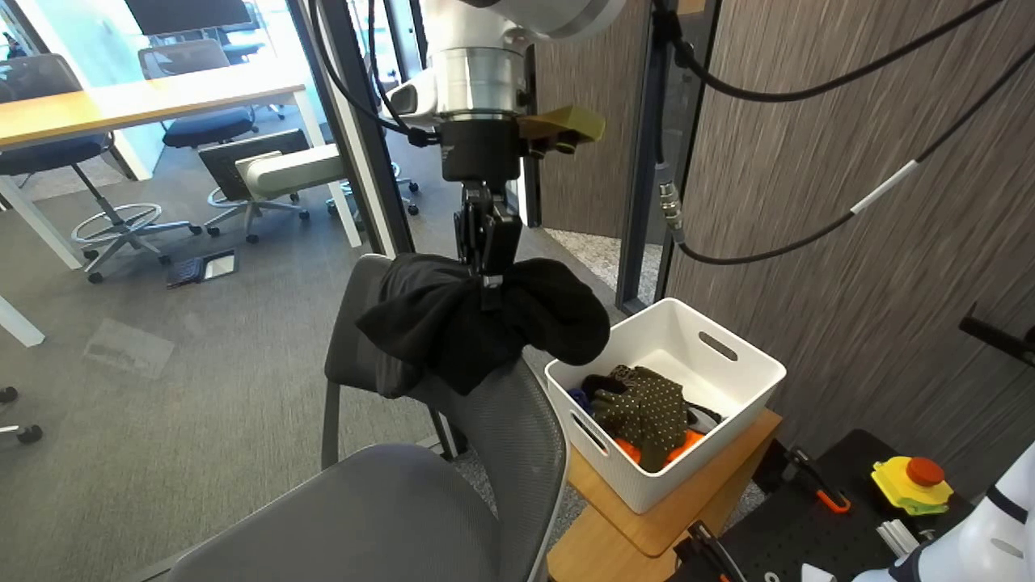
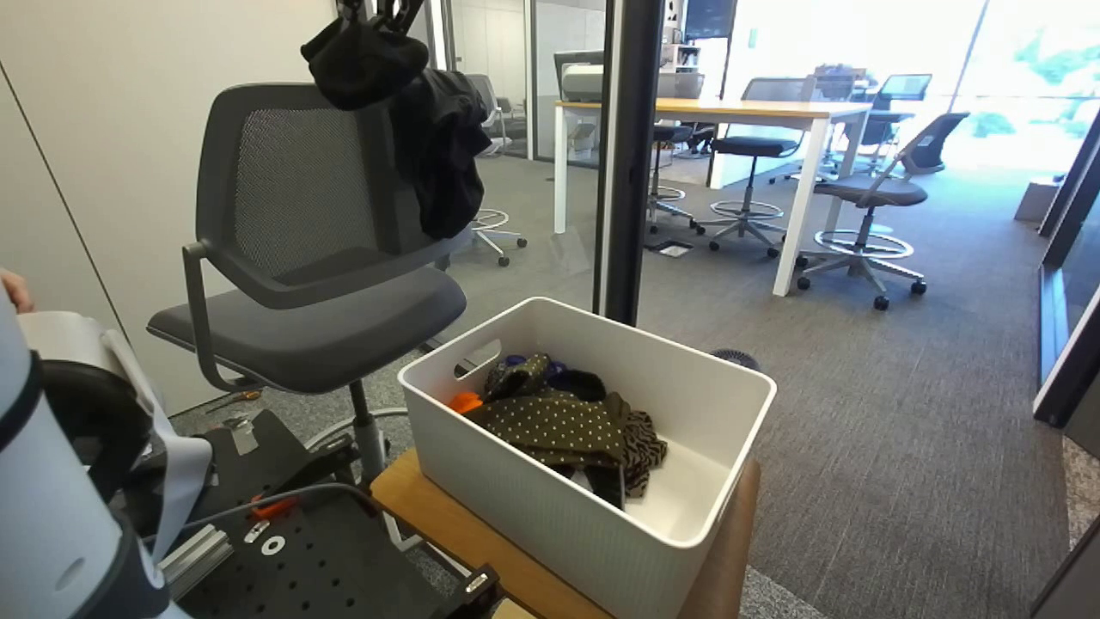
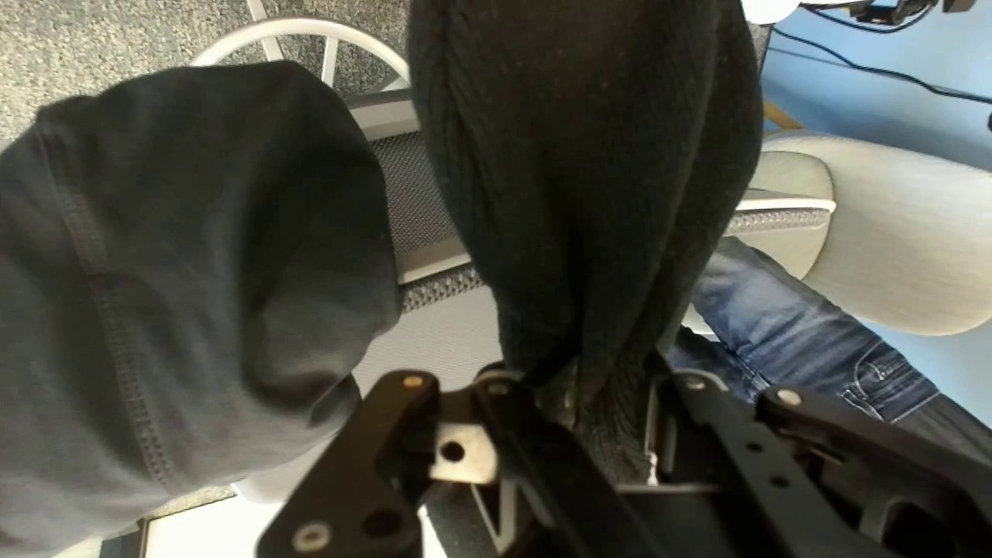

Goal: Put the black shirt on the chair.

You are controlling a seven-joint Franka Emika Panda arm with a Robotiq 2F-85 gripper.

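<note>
Grasping bunched black shirt [image 1: 457,331] | jaws clenched on it | chair back [image 2: 296,180] partly hidden

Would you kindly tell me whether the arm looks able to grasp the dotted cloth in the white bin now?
Probably not yet: its fingers are closed on a black garment, which they would first have to release. The dotted cloth seems accessible in the open-topped white bin.

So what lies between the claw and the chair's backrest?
The black cloth, gripped by the claw, lies between it and the backrest in an exterior view; whether cloth touches backrest is unclear.
</note>
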